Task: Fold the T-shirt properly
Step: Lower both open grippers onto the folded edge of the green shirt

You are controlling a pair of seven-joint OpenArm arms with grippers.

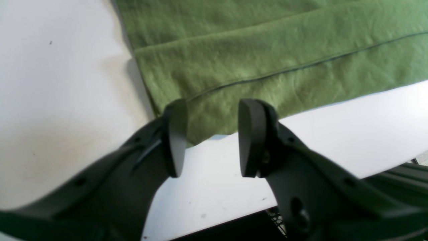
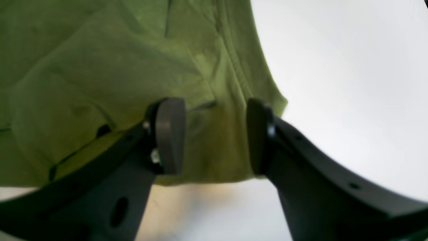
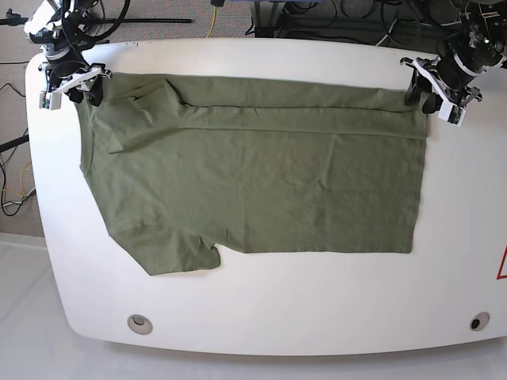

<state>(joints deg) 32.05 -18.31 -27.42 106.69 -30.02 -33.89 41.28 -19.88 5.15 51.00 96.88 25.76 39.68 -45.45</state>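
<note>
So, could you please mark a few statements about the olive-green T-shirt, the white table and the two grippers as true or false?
1. The olive-green cotton T-shirt lies spread on the white table. True.
2. The shirt's far long edge is folded over onto the body. True: a folded band runs along it.
3. The left gripper is clamped shut on the cloth. False: its jaws stand apart, with the shirt's corner seen in the gap between them.
4. The right gripper is at the hem end of the shirt. False: it is at the sleeve and collar end.
5. Both sleeves are tucked under. False: one short sleeve sticks out at the near edge.
</note>
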